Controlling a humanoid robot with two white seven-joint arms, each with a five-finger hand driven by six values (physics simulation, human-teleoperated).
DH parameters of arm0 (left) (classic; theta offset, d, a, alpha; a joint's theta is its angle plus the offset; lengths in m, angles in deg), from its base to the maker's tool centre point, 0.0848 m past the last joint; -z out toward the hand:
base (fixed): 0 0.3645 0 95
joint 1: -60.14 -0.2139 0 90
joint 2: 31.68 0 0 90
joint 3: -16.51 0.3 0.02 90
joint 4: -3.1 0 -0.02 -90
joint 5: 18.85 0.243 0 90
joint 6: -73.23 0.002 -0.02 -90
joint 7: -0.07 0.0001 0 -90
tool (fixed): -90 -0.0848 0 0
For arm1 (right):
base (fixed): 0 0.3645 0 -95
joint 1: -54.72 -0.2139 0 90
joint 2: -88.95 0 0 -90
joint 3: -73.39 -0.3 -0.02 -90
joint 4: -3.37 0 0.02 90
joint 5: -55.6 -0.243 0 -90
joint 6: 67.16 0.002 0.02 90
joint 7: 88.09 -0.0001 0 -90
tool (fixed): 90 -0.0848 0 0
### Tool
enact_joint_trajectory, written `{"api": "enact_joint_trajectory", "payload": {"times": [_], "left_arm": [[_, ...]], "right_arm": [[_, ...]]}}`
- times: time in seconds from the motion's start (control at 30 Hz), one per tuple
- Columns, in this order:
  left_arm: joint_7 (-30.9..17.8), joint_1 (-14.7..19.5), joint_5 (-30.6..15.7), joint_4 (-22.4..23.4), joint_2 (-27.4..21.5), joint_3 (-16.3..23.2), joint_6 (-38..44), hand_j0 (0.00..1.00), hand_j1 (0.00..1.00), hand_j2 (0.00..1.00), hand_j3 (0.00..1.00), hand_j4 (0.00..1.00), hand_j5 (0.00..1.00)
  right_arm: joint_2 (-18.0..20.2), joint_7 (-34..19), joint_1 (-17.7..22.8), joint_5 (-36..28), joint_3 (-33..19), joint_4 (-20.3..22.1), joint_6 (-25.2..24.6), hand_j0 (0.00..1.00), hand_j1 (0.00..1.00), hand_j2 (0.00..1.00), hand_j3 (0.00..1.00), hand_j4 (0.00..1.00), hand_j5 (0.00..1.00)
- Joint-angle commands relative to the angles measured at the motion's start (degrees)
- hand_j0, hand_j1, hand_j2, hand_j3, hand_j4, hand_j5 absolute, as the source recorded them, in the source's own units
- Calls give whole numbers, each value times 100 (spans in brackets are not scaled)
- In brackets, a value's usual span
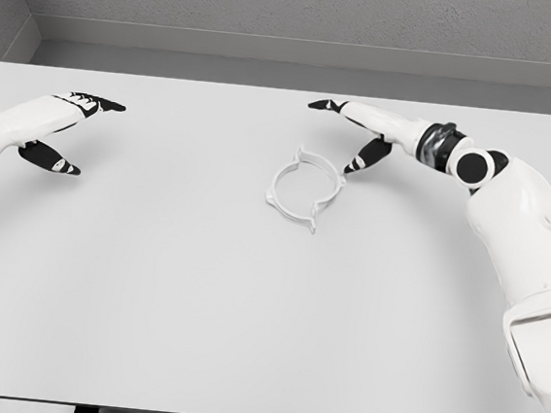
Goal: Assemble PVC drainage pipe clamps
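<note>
A white ring-shaped pipe clamp (305,184) with small lugs lies flat on the white table (199,287), a little right of centre. My right hand (353,128) hovers just beyond and to the right of it, fingers stretched out toward the left, thumb hanging down close to the ring's upper right rim, holding nothing. At the far left, my left hand (77,121) is spread flat over the table with black fingertips pointing right, well away from the clamp and empty.
The right forearm (509,219) slants down the right side of the view. A grey wall (294,13) runs behind the table's far edge.
</note>
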Motion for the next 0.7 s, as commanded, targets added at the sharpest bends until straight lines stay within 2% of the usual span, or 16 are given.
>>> {"api": "enact_joint_trajectory", "payload": {"times": [0.0, 0.23, 0.37, 0.47, 0.67], "left_arm": [[3, 0, -40, 2, -5, -4, 10, 100, 100, 100, 100, 100, 100], [3, -26, -40, -7, -40, -48, 10, 100, 100, 100, 100, 100, 100], [3, -79, -40, -7, -49, -135, 10, 100, 100, 100, 100, 100, 100], [3, -79, -40, -7, -49, -135, 10, 100, 100, 100, 100, 100, 100], [3, -79, -40, -7, -58, -135, 10, 100, 100, 100, 100, 100, 100]], "right_arm": [[-3, 2, 0, -44, -22, 14, -12, 100, 100, 100, 100, 100, 100], [-3, -112, 18, -35, -13, 532, -12, 100, 100, 100, 100, 100, 100], [-3, -121, 9, 36, 251, 708, -12, 100, 100, 100, 100, 100, 100], [6, -121, 9, 44, 514, 708, -12, 100, 100, 100, 100, 100, 100], [41, -200, 9, 106, 559, 708, -12, 100, 100, 100, 100, 100, 100]]}}
